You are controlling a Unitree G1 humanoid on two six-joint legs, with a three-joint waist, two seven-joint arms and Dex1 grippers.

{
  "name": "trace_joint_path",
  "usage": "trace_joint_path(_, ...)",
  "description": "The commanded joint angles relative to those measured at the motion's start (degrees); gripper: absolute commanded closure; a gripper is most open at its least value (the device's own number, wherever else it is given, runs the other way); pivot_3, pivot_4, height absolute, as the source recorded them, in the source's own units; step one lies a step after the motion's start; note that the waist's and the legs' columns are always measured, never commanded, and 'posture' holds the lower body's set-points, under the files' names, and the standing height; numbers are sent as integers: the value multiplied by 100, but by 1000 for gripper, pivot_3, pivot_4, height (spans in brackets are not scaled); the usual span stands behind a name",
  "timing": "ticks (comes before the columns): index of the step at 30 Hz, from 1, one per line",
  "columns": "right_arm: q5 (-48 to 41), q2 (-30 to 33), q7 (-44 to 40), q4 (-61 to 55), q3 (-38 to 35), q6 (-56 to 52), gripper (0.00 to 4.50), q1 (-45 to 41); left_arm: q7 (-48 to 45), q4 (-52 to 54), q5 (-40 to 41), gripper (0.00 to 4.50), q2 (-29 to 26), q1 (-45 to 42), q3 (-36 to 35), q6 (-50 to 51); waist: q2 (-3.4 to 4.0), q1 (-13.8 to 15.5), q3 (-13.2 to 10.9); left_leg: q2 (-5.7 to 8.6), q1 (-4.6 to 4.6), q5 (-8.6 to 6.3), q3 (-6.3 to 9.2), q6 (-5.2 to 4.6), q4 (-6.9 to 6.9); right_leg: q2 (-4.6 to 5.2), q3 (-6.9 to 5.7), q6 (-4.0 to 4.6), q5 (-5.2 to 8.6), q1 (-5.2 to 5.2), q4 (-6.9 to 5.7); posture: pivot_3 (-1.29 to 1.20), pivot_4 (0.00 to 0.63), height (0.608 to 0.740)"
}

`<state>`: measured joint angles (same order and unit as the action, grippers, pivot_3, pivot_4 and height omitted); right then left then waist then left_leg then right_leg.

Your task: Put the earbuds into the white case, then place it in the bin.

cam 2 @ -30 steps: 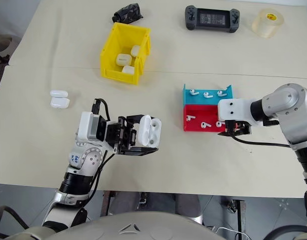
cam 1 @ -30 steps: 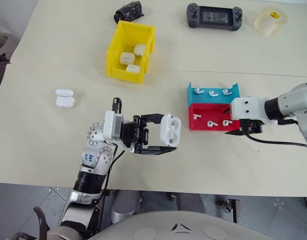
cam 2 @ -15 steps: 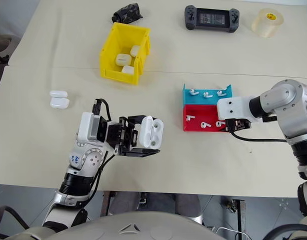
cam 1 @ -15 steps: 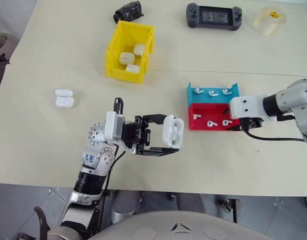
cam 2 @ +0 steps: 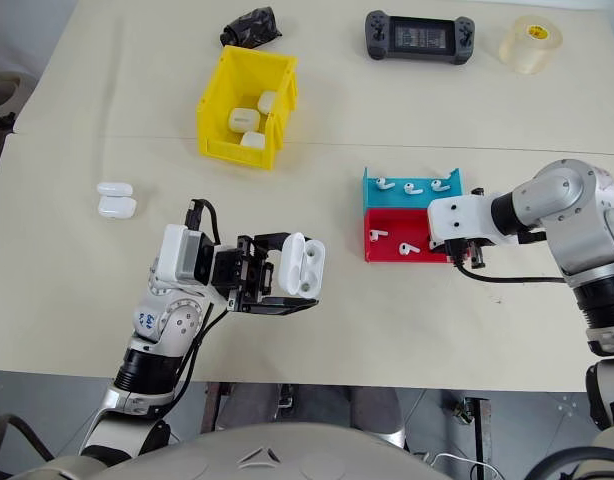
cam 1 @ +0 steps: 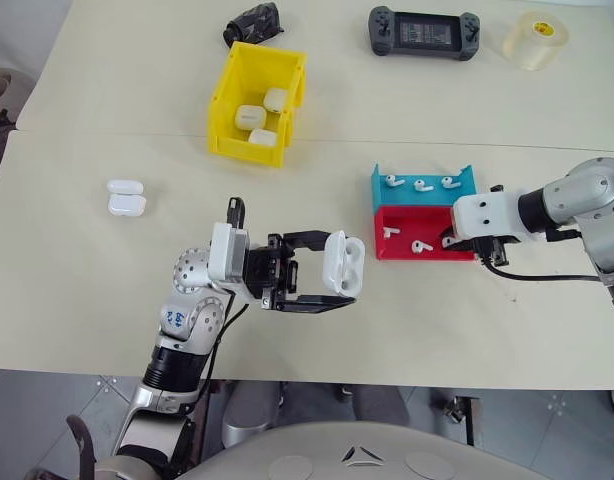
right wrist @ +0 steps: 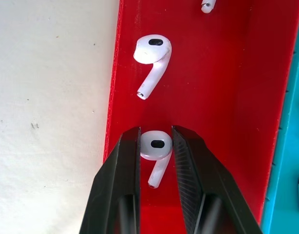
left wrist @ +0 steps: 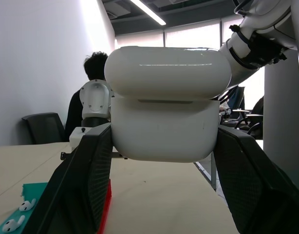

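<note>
Far left on the table [cam 1: 87, 290]: one spare case [cam 1: 127, 197], lid open, well apart from everything else

Left gripper [cam 1: 317, 270] held above the table near the front edge, fingers clamped tight on the white case [cam 1: 341, 263]. Lid is flipped up, empty sockets face right. Left wrist view confirms it: case [left wrist: 166, 109] wedged between both black fingers [left wrist: 86, 180], touching on each side

The bin [cam 1: 255, 103] sits further back, left of centre, three closed cases inside. Crumpled black item [cam 1: 253, 22] just behind it

Right of centre: teal tray [cam 1: 423, 184] with three earbuds, red tray [cam 1: 417, 240] touching its front edge with more earbuds

Right gripper [right wrist: 156, 146] is down inside the red tray at its right end, fingers narrowed around the head of one earbud [right wrist: 156, 155]; both pads touching or very nearly, bud looks to be lying on the tray floor. A second earbud [right wrist: 152, 57] lies just beyond the fingertips, free

Back right of the table: handheld game console [cam 1: 416, 33], then a roll of clear tape [cam 1: 537, 39] near the corner
</note>
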<state>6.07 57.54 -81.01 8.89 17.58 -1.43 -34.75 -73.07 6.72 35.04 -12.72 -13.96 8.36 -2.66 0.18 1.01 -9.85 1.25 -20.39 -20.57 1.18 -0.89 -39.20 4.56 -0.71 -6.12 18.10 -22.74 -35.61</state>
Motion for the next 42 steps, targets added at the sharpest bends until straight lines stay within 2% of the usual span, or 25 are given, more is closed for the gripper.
trace_joint_path(1,110,3,-40,41,-3,14,3516,-70,24,245,77,1737,-21,-44,-24,-24,0,-2,0,0,0,0,0,0,0,0,0,0,0,0,0,0,150,740)
trace_joint_path(11,144,-16,-19,57,-25,19,3516,-34,9,205,79,1737,-55,-86,-41,-20,0,-7,0,0,0,0,0,0,0,0,0,0,0,0,1,0,150,740)
trace_joint_path(17,-363,-36,47,-347,-433,-365,3516,79,3,175,129,1737,-76,-122,-71,9,0,-19,0,0,0,0,0,0,1,0,0,0,0,0,0,0,150,740)
trace_joint_path(21,-1783,-77,254,-1342,-1744,-1147,3516,841,36,166,282,1737,-51,-179,-127,164,6,39,-5,-1,-2,0,3,0,4,0,-3,0,0,-2,2,0,150,740)
trace_joint_path(24,-2445,-261,552,-1999,-2386,-1570,3516,1443,-60,157,349,1737,-139,-195,-189,254,6,43,-5,0,-9,-1,14,0,3,3,-12,0,0,0,6,0,150,740)
trace_joint_path(27,-3208,-746,1008,-2788,-2886,-1855,3516,1993,-155,82,373,1737,-211,-285,-257,297,6,37,-5,0,-9,-1,19,0,2,2,-17,0,0,5,5,0,150,740)
trace_joint_path(31,-4085,-1632,1994,-3678,-3161,-2228,3516,2283,-175,17,363,1737,-209,-404,-312,368,7,15,-5,-1,-8,3,19,7,2,1,-15,0,0,4,1,0,150,740)
trace_joint_path(35,-4605,-2624,3162,-4501,-2926,-2415,3516,2469,-195,54,354,1737,-245,-459,-307,494,7,18,-5,-2,-5,5,22,10,6,-1,-17,0,0,3,-2,0,150,740)
trace_joint_path(38,-4848,-3356,3708,-4713,-2866,-2116,3516,2392,-236,41,363,1737,-289,-481,-338,567,7,12,-6,0,-5,6,24,11,9,-1,-15,0,0,1,-3,0,150,740)
trace_joint_path(42,-5004,-3588,4096,-4847,-2704,-2198,3516,2342,-211,-7,341,1737,-296,-520,-368,616,7,25,-6,6,-5,6,24,10,8,3,-15,0,0,2,-3,0,150,740)
